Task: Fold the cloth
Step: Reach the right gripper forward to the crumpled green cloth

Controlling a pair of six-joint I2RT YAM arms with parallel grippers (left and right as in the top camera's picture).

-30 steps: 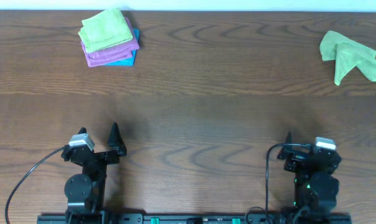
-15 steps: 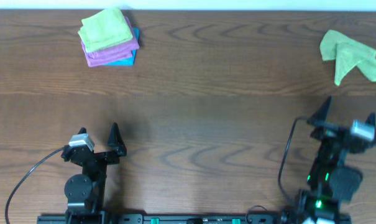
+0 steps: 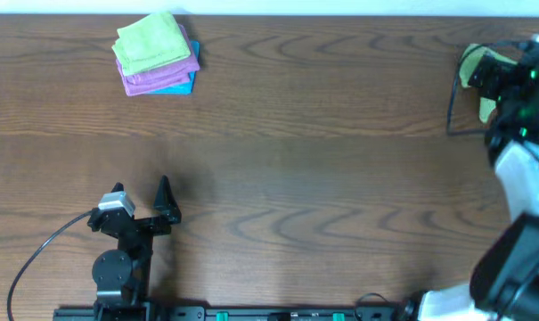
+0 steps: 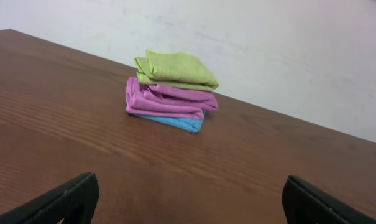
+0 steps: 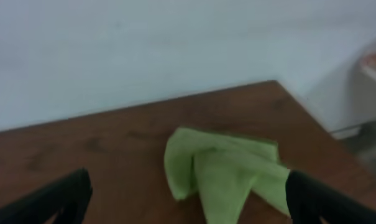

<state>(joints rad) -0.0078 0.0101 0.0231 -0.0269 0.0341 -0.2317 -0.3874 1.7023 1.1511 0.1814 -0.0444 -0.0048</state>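
Note:
The cloth, lime-green and crumpled, lies near the table's far right corner. From overhead only bits of the cloth show beside my right arm, which reaches over it. My right gripper hangs open high above the cloth, holding nothing. In the overhead view the right gripper sits over the cloth's middle and right part. My left gripper rests open near the front left. In its wrist view the left gripper has only bare table between its fingers.
A stack of folded cloths stands at the far left: green on top, purple below, blue at the bottom. The left wrist view shows the stack ahead. The table's right edge runs close by the crumpled cloth.
My right arm has swung from the front right of the table out to the far right corner, over the crumpled cloth. The left arm has not moved.

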